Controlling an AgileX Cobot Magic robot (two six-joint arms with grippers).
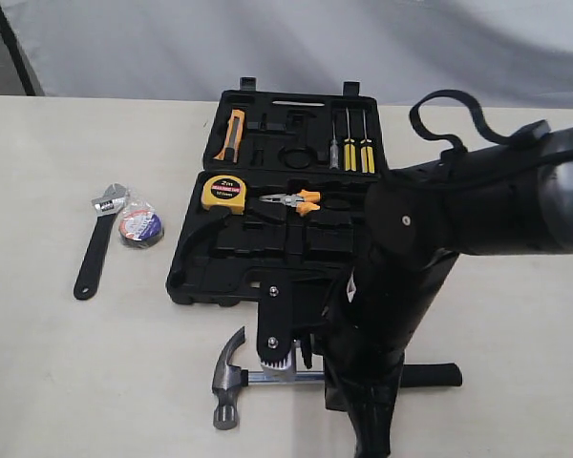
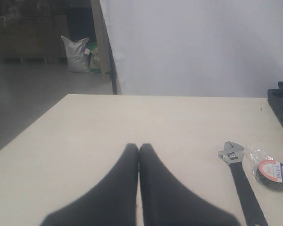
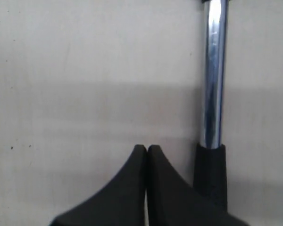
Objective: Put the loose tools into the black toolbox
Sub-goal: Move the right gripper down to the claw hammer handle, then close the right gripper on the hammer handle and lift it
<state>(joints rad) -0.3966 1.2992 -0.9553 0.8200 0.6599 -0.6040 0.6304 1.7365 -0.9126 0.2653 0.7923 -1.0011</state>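
Note:
The black toolbox [image 1: 220, 277] lies open in the middle of the table. In front of it lies the claw hammer [image 1: 231, 380], head to the left. My right arm [image 1: 401, 286] reaches down over its shaft. In the right wrist view my right gripper [image 3: 147, 148] is shut and empty, just beside the hammer's chrome shaft [image 3: 213, 70] and black sleeve [image 3: 210, 174], not around them. Left of the toolbox lie the black adjustable wrench [image 1: 97, 243] and the tape roll [image 1: 140, 227]. My left gripper [image 2: 139, 147] is shut and empty above bare table, with the wrench [image 2: 239, 181] and the tape roll [image 2: 272, 172] off to its side.
A yellow tape measure [image 1: 223, 194] and orange-handled pliers [image 1: 294, 200] sit in the toolbox's near half. An orange knife [image 1: 231, 134] and screwdrivers [image 1: 353, 148] sit in the far half. The table's far edge meets a white backdrop; the floor drops off past its left side [image 2: 33, 103].

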